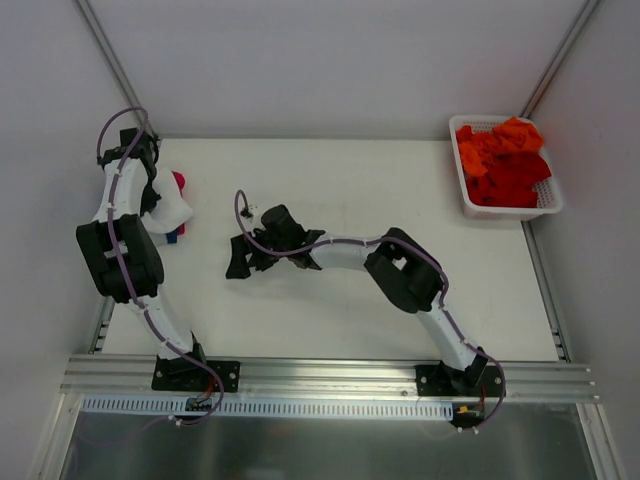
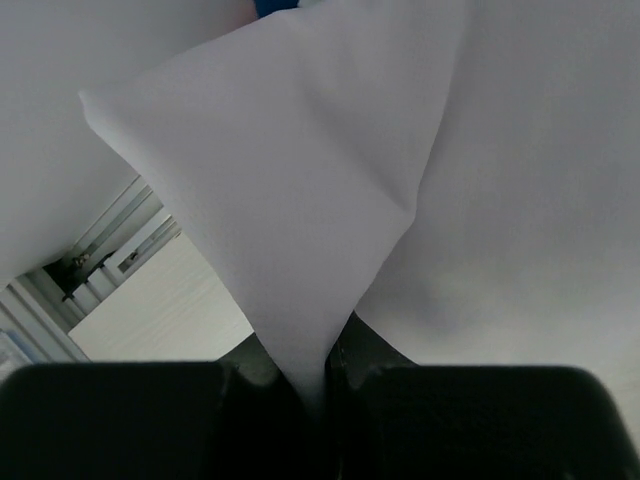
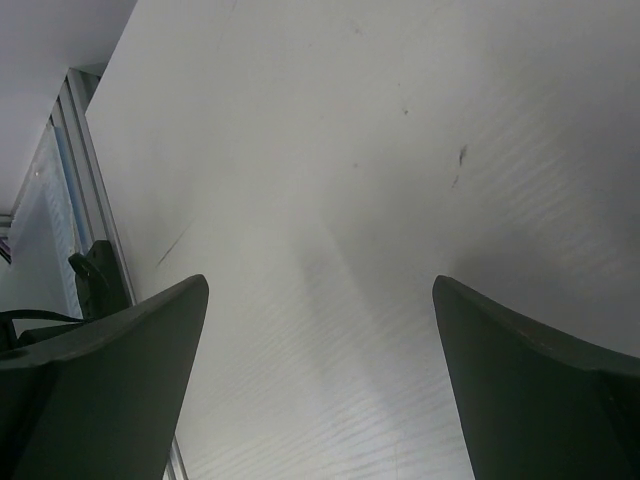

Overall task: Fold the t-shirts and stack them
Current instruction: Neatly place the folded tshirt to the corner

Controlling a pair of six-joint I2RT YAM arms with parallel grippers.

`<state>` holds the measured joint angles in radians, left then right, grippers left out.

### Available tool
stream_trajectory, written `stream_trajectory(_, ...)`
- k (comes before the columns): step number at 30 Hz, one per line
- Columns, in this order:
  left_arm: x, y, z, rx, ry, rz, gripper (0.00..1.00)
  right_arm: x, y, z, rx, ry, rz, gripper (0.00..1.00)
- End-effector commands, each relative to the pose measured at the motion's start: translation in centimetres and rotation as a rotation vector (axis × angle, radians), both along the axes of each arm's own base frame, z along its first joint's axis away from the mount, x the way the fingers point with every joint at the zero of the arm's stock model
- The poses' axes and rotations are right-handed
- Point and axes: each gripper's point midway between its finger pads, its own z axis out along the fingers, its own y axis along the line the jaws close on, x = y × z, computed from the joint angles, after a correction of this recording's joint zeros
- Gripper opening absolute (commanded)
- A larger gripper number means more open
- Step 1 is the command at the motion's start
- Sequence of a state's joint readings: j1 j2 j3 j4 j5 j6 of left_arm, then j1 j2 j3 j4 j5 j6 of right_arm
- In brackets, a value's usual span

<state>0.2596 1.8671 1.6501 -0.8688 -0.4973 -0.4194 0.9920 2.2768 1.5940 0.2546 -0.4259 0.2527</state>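
Observation:
My left gripper (image 1: pixel 155 203) is at the table's far left, shut on a fold of the plain white t-shirt (image 1: pixel 173 213). In the left wrist view the white t-shirt (image 2: pixel 300 190) hangs in a taut cone that runs down into the closed left gripper (image 2: pixel 312 365). A pink-red t-shirt (image 1: pixel 179 181) and a bit of the navy one (image 1: pixel 173 237) peek out beside the white cloth. My right gripper (image 1: pixel 241 258) is open and empty over bare table near the middle; in its wrist view the right gripper (image 3: pixel 320 350) has only tabletop between its fingers.
A white lattice basket (image 1: pixel 552 205) at the far right corner holds orange and red t-shirts (image 1: pixel 503 160). The aluminium rail (image 1: pixel 330 375) runs along the near edge. The table's left edge rail (image 2: pixel 110 245) shows under the cloth.

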Motion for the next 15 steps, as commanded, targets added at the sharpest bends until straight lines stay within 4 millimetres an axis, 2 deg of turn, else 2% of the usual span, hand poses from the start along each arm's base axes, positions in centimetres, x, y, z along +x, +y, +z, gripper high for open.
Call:
stream_trajectory(1,-3.6,2.0,1.8,0.031,-0.009,0.096,0.0,0.0,0.4,5.5,0.104,-0.069,0.001,0.99)
stream_trajectory(4,-5.9,3.0,1.3,0.049,0.03,0.13,0.0,-0.4,-0.1,5.3,0.099,-0.07,0.001,1.0)
stream_trajectory(8,-7.5,4.1,1.9,0.059,0.003,0.194,0.0,-1.1,-0.8,5.5,0.099,-0.073,0.005,0.99)
stream_trajectory(10,-6.9,4.4,1.8,0.039,-0.025,0.191,0.0,-1.4,-1.1,5.4,0.101,-0.079,0.007,0.99)
stream_trajectory(11,-6.6,4.5,1.4,0.023,-0.026,0.19,0.0,-1.8,-1.7,4.8,0.088,-0.072,0.006,0.99)
stream_trajectory(12,-6.1,4.3,0.8,0.003,-0.018,0.182,0.0,-1.9,-1.9,5.3,0.095,-0.082,0.004,0.99)
stream_trajectory(13,-5.4,4.3,-0.6,-0.026,0.01,0.174,0.0,-1.9,-2.3,5.1,0.089,-0.085,0.001,0.99)
stream_trajectory(15,-4.4,3.8,-2.3,-0.083,0.021,0.164,0.0,-2.2,-3.1,4.6,0.072,-0.09,-0.005,1.0)
